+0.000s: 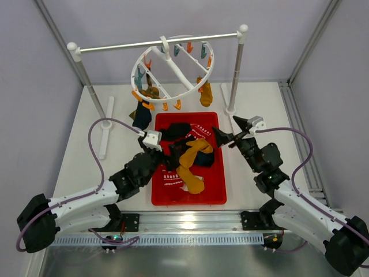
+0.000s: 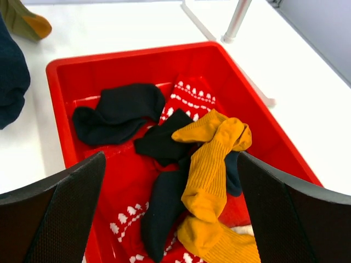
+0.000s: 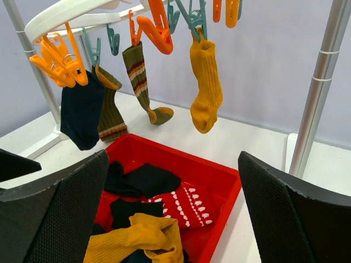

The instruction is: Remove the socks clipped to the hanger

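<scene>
**Socks [image 3: 205, 87] clipped to hanger [image 1: 176, 69]**

We record navy, olive and mustard socks hanging from the hanger on the bar [image 1: 144, 44]. Others lie in the red bin [image 1: 214, 186]. The left pincer [image 2: 171, 164] is spread and empty above the bin; the right pincer [image 3: 173, 164], spread and empty, faces the hanger.

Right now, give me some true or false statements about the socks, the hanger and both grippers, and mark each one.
1. A mustard sock hangs clipped to the hanger. True.
2. The red bin holds no socks. False: black, mustard and red patterned socks lie in it.
3. The left gripper grips a black sock. False: it is open and empty.
4. The right gripper is open. True.
5. Only one sock is clipped up. False: four hang there, including a navy sock.
</scene>
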